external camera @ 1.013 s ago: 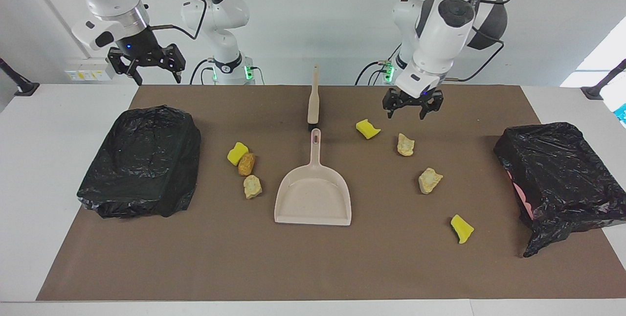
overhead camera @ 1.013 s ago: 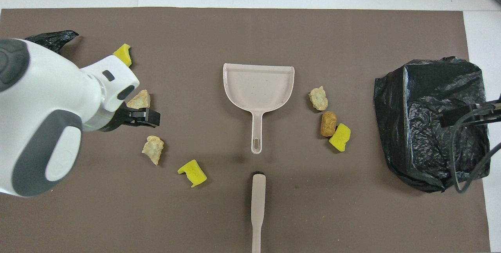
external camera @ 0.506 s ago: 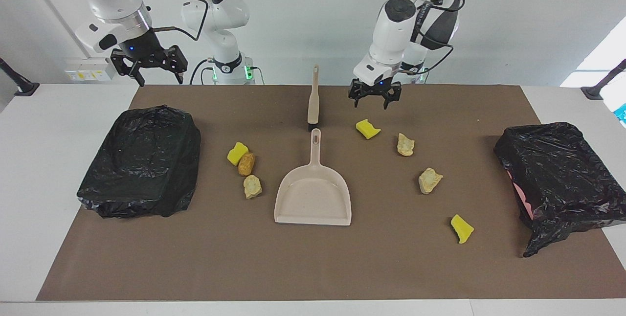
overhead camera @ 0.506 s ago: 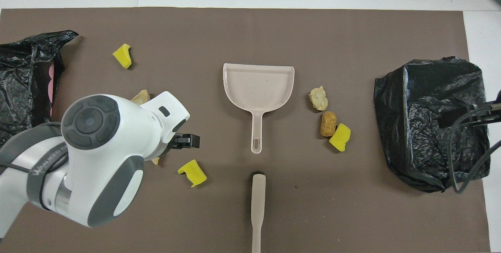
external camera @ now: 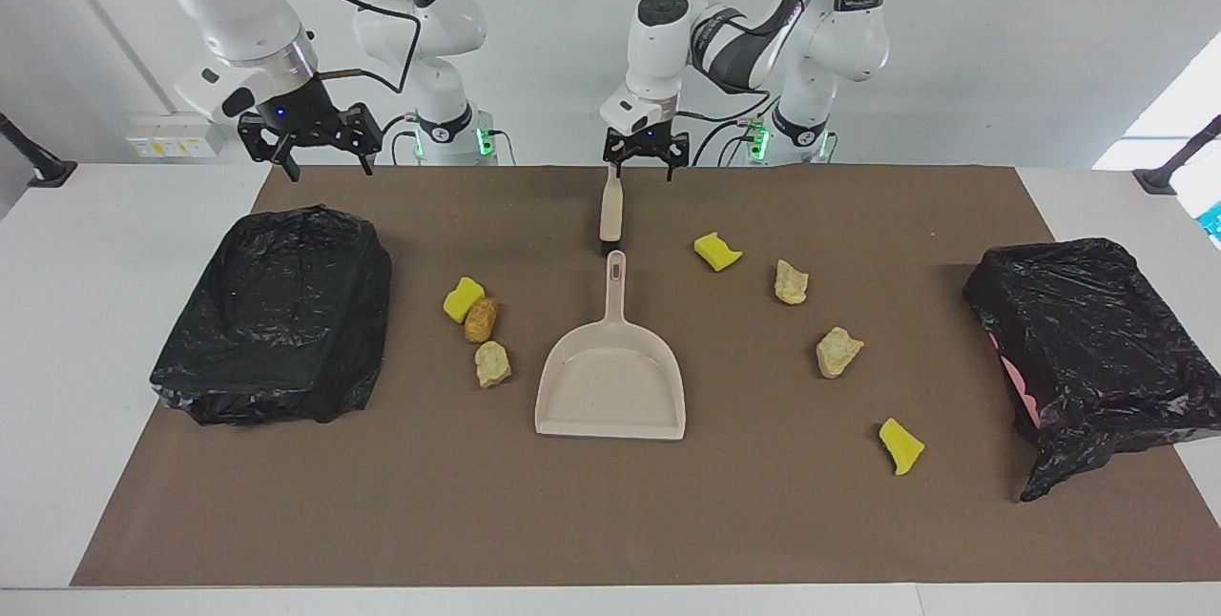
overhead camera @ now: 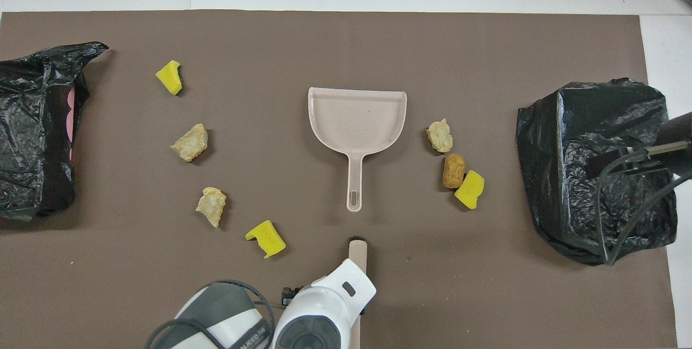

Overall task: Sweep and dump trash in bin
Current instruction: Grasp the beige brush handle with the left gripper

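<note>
My left gripper (external camera: 645, 161) hangs spread open over the brush handle (external camera: 611, 199). My right gripper (external camera: 310, 141), also open, waits above the black-bagged bin (external camera: 277, 311).

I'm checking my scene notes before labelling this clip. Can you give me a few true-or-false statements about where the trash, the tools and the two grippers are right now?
1. The dustpan holds one piece of trash. False: its tray is empty.
2. The left gripper is over the brush handle, fingers open. True.
3. Three pieces lie bunched beside the dustpan toward the right arm's end: a yellow sponge chunk, an orange-brown lump and a tan lump. True.
4. The right gripper grips the dustpan handle. False: it hangs open above the black-bagged bin at its own end.
5. Seven trash pieces lie on the brown mat. True.
</note>
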Tool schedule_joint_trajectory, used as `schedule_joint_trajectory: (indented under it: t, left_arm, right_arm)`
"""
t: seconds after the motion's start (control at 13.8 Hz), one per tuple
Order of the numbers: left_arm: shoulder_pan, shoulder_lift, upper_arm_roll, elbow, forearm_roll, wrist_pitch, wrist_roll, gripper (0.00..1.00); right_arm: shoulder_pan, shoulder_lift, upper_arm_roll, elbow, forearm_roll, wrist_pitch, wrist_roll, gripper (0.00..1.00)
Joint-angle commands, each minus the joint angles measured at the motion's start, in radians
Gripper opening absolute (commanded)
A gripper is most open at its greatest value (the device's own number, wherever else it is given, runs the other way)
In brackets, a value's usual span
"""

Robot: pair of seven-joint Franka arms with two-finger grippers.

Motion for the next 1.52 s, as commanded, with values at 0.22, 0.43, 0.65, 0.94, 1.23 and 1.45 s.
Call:
schedule_joint_trajectory:
  t: [0.22,0.43,0.65,0.94,1.23,1.45]
  left_arm:
    - [-0.194,0.091,0.02,-0.054,0.002,0.12,-0.128,1.0]
    - [-0.181,0.116,0.023,-0.034,0.002,0.148,-0.144,1.0]
    - [-0.171,0.109,0.023,-0.005,0.002,0.11,-0.145,0.95]
    - [-0.171,0.106,0.024,-0.003,0.002,0.067,-0.147,0.2]
    - [-0.089,0.056,0.03,0.006,0.002,-0.024,-0.132,0.0]
    - [-0.001,0.014,0.032,0.056,0.003,-0.14,-0.069,0.0]
  right_arm:
    - [0.016,-0.025,0.006,-0.097,0.022,0.053,0.034,1.0]
    - [0.033,-0.024,0.006,-0.138,0.027,0.097,0.048,1.0]
    - [0.033,-0.024,0.006,-0.141,0.027,0.103,0.045,1.0]
    - [0.033,-0.021,0.006,-0.143,0.027,0.108,0.045,1.0]
    - [0.033,-0.021,0.006,-0.143,0.027,0.108,0.045,1.0]
    - [0.06,-0.001,0.011,-0.116,0.028,0.096,0.048,1.0]
